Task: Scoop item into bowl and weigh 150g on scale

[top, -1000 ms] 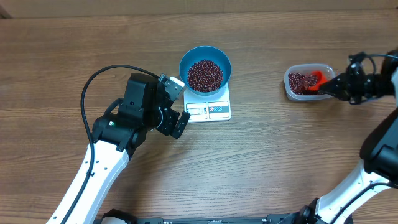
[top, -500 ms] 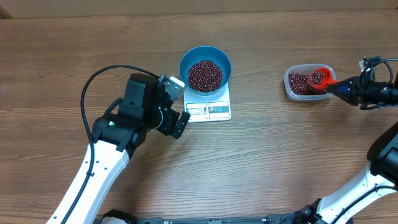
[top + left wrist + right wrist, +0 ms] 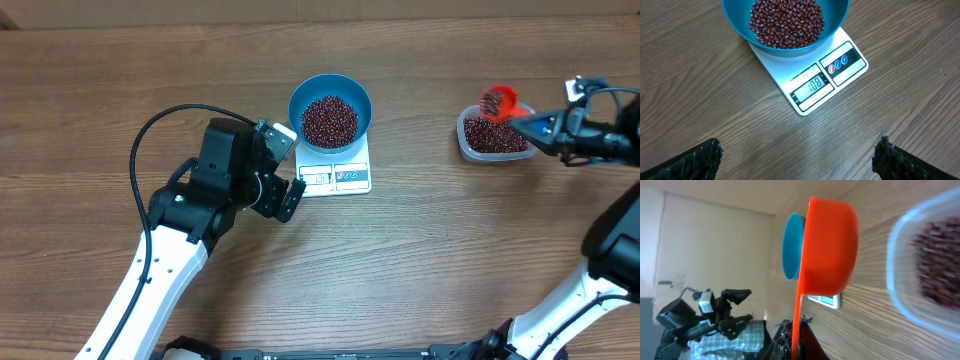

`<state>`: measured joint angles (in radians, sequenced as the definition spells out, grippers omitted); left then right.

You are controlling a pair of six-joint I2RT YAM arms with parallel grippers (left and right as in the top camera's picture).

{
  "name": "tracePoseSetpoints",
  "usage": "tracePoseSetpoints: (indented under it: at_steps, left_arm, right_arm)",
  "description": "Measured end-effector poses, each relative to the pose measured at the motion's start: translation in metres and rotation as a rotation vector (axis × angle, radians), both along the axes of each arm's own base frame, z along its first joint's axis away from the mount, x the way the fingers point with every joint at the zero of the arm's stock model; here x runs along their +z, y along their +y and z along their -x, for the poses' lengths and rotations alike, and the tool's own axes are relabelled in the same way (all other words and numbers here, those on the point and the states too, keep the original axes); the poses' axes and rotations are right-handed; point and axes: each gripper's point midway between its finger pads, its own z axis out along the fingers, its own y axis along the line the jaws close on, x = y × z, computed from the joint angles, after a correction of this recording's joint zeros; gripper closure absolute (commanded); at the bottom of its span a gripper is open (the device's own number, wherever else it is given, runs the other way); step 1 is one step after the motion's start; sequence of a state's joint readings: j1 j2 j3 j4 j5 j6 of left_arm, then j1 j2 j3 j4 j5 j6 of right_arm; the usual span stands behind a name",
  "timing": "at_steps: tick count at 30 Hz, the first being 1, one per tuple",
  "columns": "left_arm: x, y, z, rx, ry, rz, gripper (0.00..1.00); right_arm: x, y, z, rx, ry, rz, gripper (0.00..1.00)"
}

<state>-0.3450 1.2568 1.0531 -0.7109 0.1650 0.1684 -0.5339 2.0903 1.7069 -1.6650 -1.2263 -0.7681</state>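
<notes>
Beans (image 3: pixel 329 120), small and dark red, sit in three places across a wooden table (image 3: pixel 100 80). At left, the left gripper (image 3: pixel 288 168) is just beside the white scale (image 3: pixel 340 177), with its jaws spread wide and holding nothing. In the middle, a blue bowl (image 3: pixel 299 98) stands on the scale, heaped with beans; the display reads 108. At right, a clear tub (image 3: pixel 464 140) holds more beans. The right gripper (image 3: pixel 540 128) is clamped on the handle of a red scoop (image 3: pixel 500 100), which carries beans above the tub's far rim.
</notes>
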Motion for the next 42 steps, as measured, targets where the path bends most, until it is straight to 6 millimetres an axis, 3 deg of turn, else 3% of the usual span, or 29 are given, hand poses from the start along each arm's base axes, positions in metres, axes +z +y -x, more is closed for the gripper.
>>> tracePoseSetpoints:
  at_steps: [5,18,28,35,42]
  left_arm:
    - [0.000,0.000,0.000,0.000,0.000,0.000,0.00]
    - [0.000,0.000,0.000,0.000,0.000,0.000,0.00]
    - [0.000,0.000,0.000,0.000,0.000,0.000,0.00]
    - [0.000,0.000,0.000,0.000,0.000,0.000,0.00]
    - [0.000,0.000,0.000,0.000,0.000,0.000,0.01]
  right_arm:
    - [0.013,0.054,-0.012,0.103,-0.069,-0.062,0.96]
    - [0.026,0.141,-0.012,0.293,-0.126,-0.115,0.96]
    - [0.025,0.212,-0.023,0.431,-0.148,-0.095,0.96]
    - [0.029,0.248,-0.034,0.461,-0.128,-0.005,0.96]
    - [0.019,0.267,-0.043,0.424,-0.060,0.124,0.96]
